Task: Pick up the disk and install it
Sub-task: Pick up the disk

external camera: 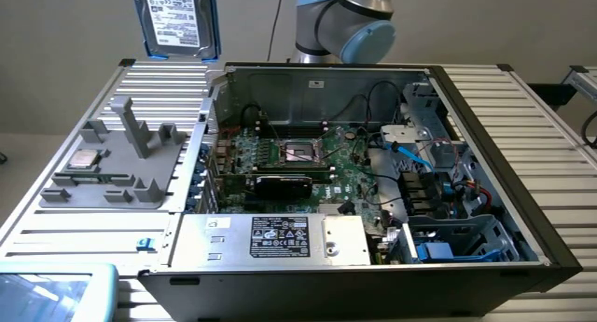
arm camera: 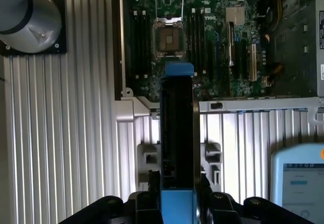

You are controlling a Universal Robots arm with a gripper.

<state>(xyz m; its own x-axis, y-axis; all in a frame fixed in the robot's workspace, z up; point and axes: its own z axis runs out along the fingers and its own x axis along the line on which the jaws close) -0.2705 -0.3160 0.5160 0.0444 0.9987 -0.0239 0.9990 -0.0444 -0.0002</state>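
One disk (external camera: pixel 177 18) sits pinched between the jaws, which close on its narrow end so its length juts out past them. It is silver-grey metal with a white label in black print and bright blue rails along its edges. Beyond the jaws lie the open computer case (external camera: pixel 317 91) and the ribbed desk (external camera: pixel 550 147).

I am counting one disk (external camera: pixel 175 20), one pincer (arm camera: pixel 177 206), one open computer case (external camera: pixel 317 91), one grey box with a sticker (external camera: pixel 279 239), one grey plastic holder (external camera: pixel 112 174), one small square chip (external camera: pixel 85 158), one screen device (external camera: pixel 47 294) and one worktop (external camera: pixel 560 168).
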